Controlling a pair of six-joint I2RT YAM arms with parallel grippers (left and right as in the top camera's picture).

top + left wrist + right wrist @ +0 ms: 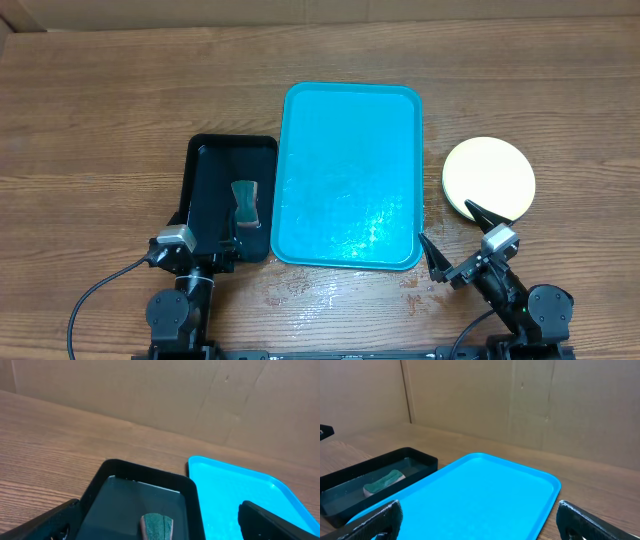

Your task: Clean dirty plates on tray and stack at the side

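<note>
Turquoise and bare, the tray (350,120) lies in the middle of the table (100,120) in the overhead view, with a black tub (205,160) just beside its left rim and a green sponge (245,203) inside the tub. Right of the tray and apart from it, the plates (488,180) sit stacked on the wood, a pale yellow one on top; how many lie beneath is hard to count from above. The left gripper (210,235) hovers over the tub's near end and the right gripper (455,235) between tray corner and stack, both spread wide and holding nothing. From the left wrist, dark fingers (45,522) frame tub, sponge and tray edge. From the right wrist, fingers (370,522) stand wide apart before the tray, the tub at left.
</note>
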